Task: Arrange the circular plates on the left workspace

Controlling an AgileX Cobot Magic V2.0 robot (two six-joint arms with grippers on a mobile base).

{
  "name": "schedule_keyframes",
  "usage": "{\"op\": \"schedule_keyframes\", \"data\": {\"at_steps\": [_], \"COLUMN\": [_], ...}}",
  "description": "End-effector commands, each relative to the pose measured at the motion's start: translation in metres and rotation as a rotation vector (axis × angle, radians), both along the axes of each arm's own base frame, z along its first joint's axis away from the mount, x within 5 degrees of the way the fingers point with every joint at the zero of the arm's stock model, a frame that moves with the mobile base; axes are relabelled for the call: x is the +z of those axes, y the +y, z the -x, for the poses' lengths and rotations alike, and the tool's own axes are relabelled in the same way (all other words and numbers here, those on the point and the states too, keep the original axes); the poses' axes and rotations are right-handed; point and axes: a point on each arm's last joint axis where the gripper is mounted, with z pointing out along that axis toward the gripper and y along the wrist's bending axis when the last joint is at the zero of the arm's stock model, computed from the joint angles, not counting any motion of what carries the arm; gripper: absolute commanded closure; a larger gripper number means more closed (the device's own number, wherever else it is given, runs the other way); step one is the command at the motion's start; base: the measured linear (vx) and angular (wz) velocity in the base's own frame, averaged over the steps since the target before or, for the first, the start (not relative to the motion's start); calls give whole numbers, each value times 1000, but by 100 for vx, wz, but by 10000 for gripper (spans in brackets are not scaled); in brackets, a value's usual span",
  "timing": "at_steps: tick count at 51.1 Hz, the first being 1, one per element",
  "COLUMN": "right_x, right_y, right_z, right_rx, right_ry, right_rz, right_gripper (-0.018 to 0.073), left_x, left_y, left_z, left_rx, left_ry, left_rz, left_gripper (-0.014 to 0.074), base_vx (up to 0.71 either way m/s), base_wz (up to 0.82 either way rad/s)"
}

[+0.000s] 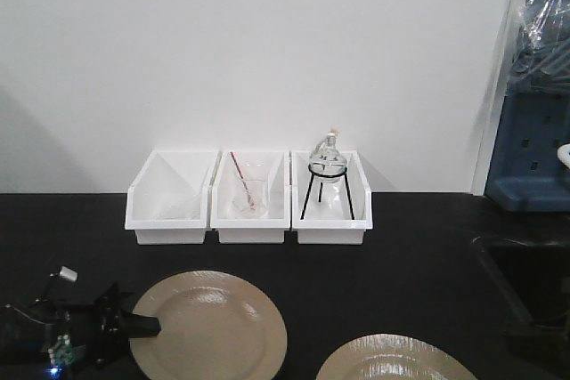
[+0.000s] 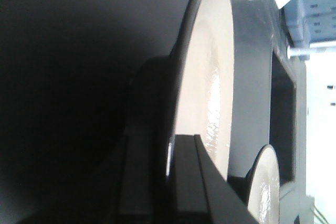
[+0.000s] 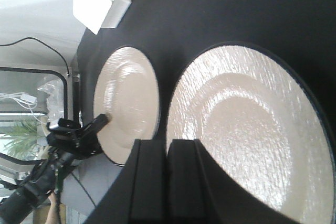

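Two fingers of the left gripper [image 1: 142, 327] are clamped over the left rim of one round glossy beige plate [image 1: 218, 327], flat on the matte black countertop [image 1: 401, 255]. Jaws of the right gripper [image 3: 168, 182] sit nearly together to the right of the second identical plate [image 3: 252, 140]; whether they grip its rim cannot be determined. Three white rectangular bins [image 1: 251, 220] stand behind.

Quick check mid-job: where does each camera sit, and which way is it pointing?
Front view: high, facing the wall across the counter; shows three white bins, left plate, right plate, plus the left arm and left tool.
Left wrist view: rolled sideways, low, looking along the left plate toward the right plate; the left tool straddles the rim.
Right wrist view: rolled sideways above the right plate, looking toward the left plate; whether the right tool grips its rim cannot be determined.
Shared: all three show both plates.
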Motion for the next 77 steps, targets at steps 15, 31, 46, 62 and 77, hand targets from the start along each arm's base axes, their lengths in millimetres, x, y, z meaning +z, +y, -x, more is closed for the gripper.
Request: {"op": "schedule_keyframes", "data": {"at_steps": [15,31,46,62,77], "right_x": [23,23,23,23,15], "right_y": [2,2,2,3,1], "right_z": [-2,-2,-1,-1,3], "right_rx": [6,6,13,20,96], "right_ry": [-94,-94,-94,-93,-115], "right_rz": [-60,-60,-65,-64,84], "right_gripper": [564,564,564,564,564], "left_x": [27,28,23,53,129], "left_y": [-22,-23,-5,38,58], "left_z": [-18,-17,-11,4,48], "left_rx": [52,-11,-102,-190,-268], "left_ry": [-100,-158,-179,-262,-383], "left_rz": [37,10,-118,-330,-352], "left_gripper": [521,165,74,74,471], "base_vx": [0,0,0,0,0], "base_wz": [0,0,0,0,0]}}
